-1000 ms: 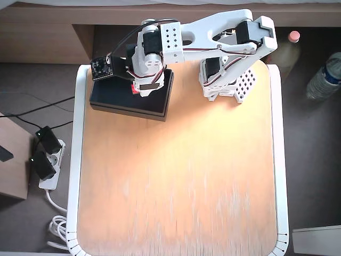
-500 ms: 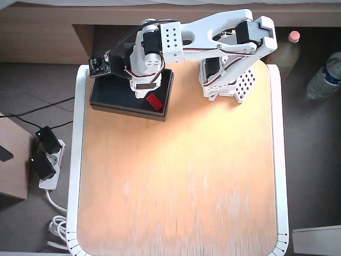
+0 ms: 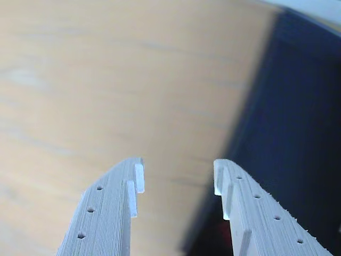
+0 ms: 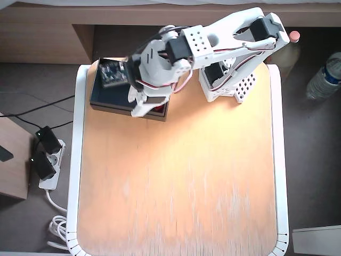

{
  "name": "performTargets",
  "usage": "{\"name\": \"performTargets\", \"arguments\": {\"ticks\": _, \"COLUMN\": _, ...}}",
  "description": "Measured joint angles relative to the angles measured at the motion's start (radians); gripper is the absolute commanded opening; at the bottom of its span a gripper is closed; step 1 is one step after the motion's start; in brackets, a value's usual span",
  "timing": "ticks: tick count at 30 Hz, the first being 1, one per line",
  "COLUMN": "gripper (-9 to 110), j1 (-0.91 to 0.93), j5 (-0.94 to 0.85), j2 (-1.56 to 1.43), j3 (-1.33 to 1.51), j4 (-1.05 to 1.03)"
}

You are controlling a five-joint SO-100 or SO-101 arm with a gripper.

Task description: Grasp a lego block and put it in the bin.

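Red plastic shows at the bin's lower right corner, upper left of the overhead view: the lego block, half a second ago still under the jaws, now lies released inside, so delivery looks done. The gripper has swung outward and lifted. Only the wrist view shows its jaws parted and empty, wood beneath, bin at right.

Gripper over the near rim of the bin in the overhead view, lego block in the bin just right of the fingertips, table stretching below.
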State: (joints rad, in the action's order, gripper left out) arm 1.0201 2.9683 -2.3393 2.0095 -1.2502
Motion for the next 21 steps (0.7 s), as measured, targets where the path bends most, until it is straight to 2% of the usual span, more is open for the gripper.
{"name": "performTargets", "arguments": {"ticks": 13, "gripper": 12, "j1": -0.503, "j5": -0.121, "j2": -0.221, "j3": 0.000, "j4": 0.000}}
{"name": "performTargets", "arguments": {"ticks": 21, "gripper": 10, "j1": -0.788, "j5": -0.127, "j2": -0.333, "j3": 0.015, "j4": 0.000}}
